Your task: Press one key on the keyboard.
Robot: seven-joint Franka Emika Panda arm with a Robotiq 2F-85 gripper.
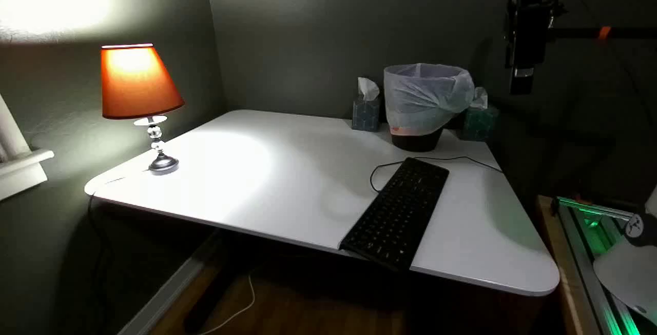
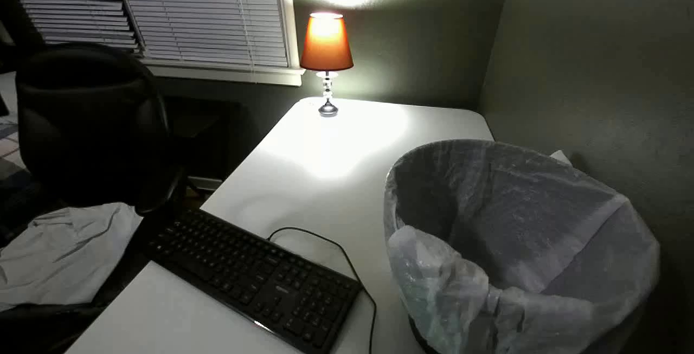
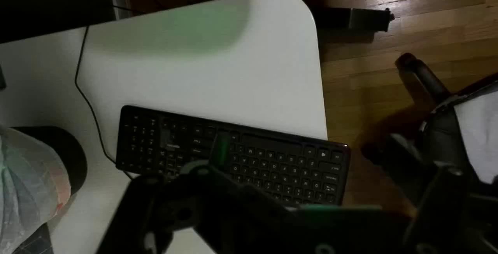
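The long black keyboard (image 1: 398, 212) lies flat on the white desk (image 1: 308, 171), one end sticking out past the desk edge. It also shows in an exterior view (image 2: 255, 283) and in the wrist view (image 3: 280, 160), where the gripper hides part of it. Its thin dark cable (image 2: 347, 256) loops on the desk. My gripper (image 1: 522, 86) hangs high above the desk, well apart from the keyboard. In the wrist view my gripper (image 3: 312, 147) has its two fingers wide apart with nothing between them; one finger overlaps the keyboard, the other the floor.
A bin with a white bag (image 1: 428, 101) stands beside the keyboard's cable end. Tissue boxes (image 1: 365, 114) (image 1: 480, 123) stand near it. A lit orange lamp (image 1: 138, 83) stands at the desk's far corner. A black chair (image 2: 92, 126) stands beside the desk.
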